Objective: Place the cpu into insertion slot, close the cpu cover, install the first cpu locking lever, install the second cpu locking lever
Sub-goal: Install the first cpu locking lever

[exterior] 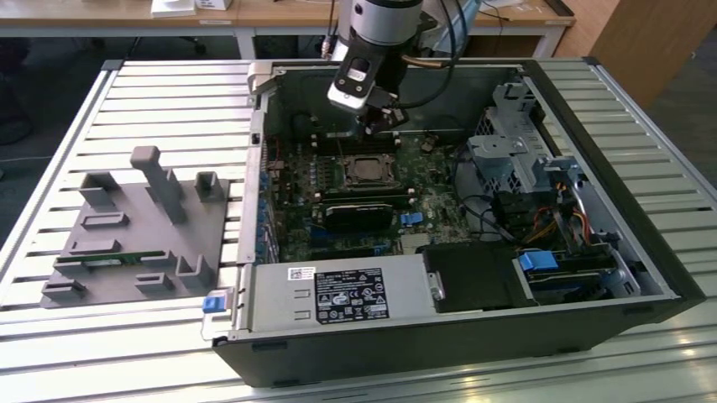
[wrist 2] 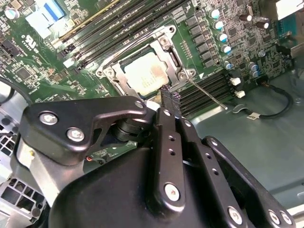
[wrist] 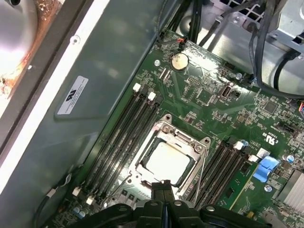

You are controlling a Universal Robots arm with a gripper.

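one square, pale metallic cpu [wrist: 167, 162], seemingly seated.

The cpu [wrist: 167, 163] lies within the cpu cover [wrist: 183, 139] frame, memory slots [wrist: 121, 138] on both sides.

In the first wrist view, your gripper [wrist: 163, 184] hides the near edge of the cpu cover [wrist: 184, 137] and one corner of the cpu [wrist: 168, 161]. The picture's edge cuts off the gripper's body.
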